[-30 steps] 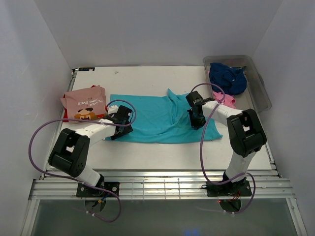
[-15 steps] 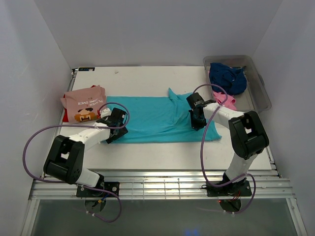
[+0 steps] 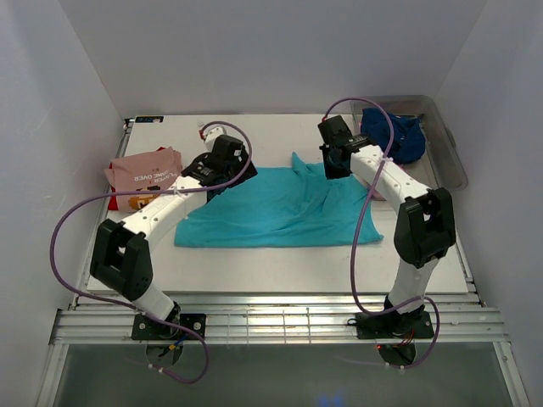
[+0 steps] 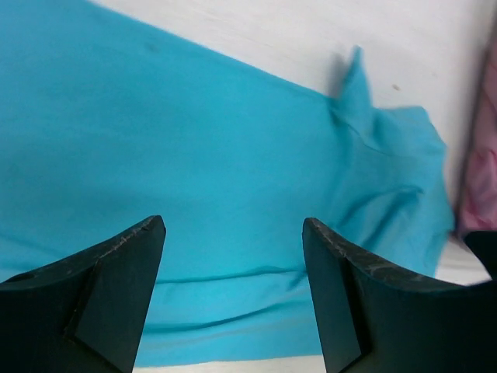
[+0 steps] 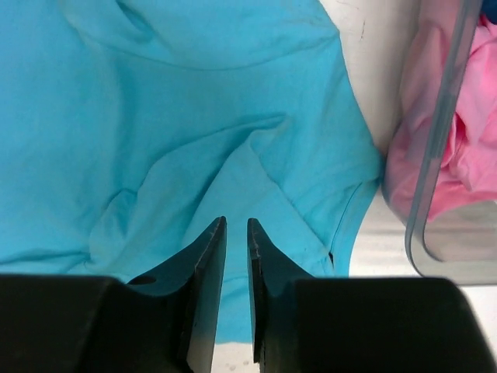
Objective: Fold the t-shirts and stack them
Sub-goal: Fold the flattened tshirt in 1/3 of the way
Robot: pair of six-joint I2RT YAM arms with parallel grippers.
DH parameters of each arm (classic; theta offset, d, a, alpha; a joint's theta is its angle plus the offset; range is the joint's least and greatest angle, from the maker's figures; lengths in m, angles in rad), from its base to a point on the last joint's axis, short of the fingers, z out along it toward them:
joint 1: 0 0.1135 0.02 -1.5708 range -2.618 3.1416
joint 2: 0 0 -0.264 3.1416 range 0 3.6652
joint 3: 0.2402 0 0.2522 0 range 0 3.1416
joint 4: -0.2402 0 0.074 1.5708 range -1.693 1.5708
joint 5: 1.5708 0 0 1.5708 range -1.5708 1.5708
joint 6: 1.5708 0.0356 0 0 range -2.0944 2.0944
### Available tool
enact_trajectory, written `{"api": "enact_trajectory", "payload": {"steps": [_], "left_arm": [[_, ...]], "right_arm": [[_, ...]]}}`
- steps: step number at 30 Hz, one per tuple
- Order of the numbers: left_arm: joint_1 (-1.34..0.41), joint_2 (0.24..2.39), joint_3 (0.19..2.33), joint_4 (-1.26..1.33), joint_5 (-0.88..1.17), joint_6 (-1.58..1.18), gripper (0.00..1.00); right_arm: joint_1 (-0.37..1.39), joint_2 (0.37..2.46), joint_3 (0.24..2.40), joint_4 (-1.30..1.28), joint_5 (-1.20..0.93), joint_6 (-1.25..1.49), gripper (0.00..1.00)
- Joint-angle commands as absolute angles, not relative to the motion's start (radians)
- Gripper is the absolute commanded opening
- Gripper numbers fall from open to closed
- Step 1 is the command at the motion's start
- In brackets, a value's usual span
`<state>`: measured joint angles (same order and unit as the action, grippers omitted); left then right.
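Note:
A plain turquoise t-shirt [image 3: 280,212] lies spread flat across the middle of the table, with wrinkles at its right end. My left gripper [image 3: 219,174] hovers over its far left edge, jaws wide open and empty [image 4: 233,264]. My right gripper [image 3: 338,163] hovers over its far right part, jaws almost closed with nothing between them [image 5: 235,233]. A folded salmon-pink t-shirt [image 3: 144,174] with white lettering lies at the left, on a red one [image 3: 113,197]. A navy t-shirt [image 3: 397,136] and a bright pink one [image 5: 458,148] sit in the tub.
The clear grey plastic tub [image 3: 448,153] stands at the back right, close beside the turquoise shirt's right sleeve. White walls enclose the table on three sides. Purple cables loop off both arms.
Both grippers rose and moved from the shirt's near side to its far edge. The shirt's near left corner now lies further left and nearer.

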<state>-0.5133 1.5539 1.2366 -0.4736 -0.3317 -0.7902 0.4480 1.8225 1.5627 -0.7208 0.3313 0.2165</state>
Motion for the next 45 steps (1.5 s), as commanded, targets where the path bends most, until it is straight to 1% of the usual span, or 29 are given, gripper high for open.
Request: {"api": "enact_trajectory", "payload": {"steps": [1, 4, 6, 9, 12, 23, 30, 33, 34, 35, 38, 41, 45], "left_arm": [[-0.570, 1.673, 1.322, -0.388, -0.138, -0.712, 0.82], [-0.623, 1.823, 1.466, -0.376, -0.013, -0.654, 0.82], [-0.650, 1.923, 1.575, -0.380, 0.035, -0.637, 0.82], [-0.690, 2.020, 1.684, -0.391, 0.055, -0.624, 0.82], [-0.713, 2.062, 1.735, -0.400, 0.066, -0.629, 0.82], [-0.721, 2.112, 1.747, -0.405, 0.055, -0.634, 0.82], [-0.724, 2.164, 1.750, -0.403, 0.074, -0.657, 0.80], [-0.732, 2.177, 1.755, -0.397, 0.083, -0.666, 0.75], [-0.736, 2.184, 1.758, -0.391, 0.090, -0.667, 0.72], [-0.739, 2.190, 1.761, -0.388, 0.091, -0.667, 0.65], [-0.747, 2.215, 1.776, -0.390, 0.092, -0.669, 0.57], [-0.753, 2.227, 1.775, -0.388, 0.094, -0.673, 0.52], [-0.764, 2.237, 1.776, -0.384, 0.089, -0.673, 0.49]], "right_arm": [[0.425, 1.925, 1.604, -0.758, 0.359, 0.173, 0.24], [0.405, 1.996, 1.637, -0.755, 0.350, 0.163, 0.25], [0.397, 2.037, 1.649, -0.750, 0.334, 0.153, 0.25], [0.387, 2.068, 1.669, -0.735, 0.336, 0.141, 0.26], [0.377, 2.083, 1.687, -0.721, 0.336, 0.124, 0.26], [0.364, 2.072, 1.744, -0.707, 0.282, 0.121, 0.27], [0.365, 2.069, 1.724, -0.706, 0.262, 0.147, 0.26], [0.365, 2.054, 1.707, -0.704, 0.258, 0.158, 0.26], [0.365, 2.046, 1.701, -0.701, 0.256, 0.161, 0.26], [0.364, 2.028, 1.683, -0.692, 0.255, 0.170, 0.26], [0.365, 1.988, 1.657, -0.677, 0.252, 0.176, 0.26], [0.364, 1.959, 1.635, -0.673, 0.259, 0.178, 0.26], [0.365, 1.941, 1.618, -0.672, 0.276, 0.173, 0.26]]}}
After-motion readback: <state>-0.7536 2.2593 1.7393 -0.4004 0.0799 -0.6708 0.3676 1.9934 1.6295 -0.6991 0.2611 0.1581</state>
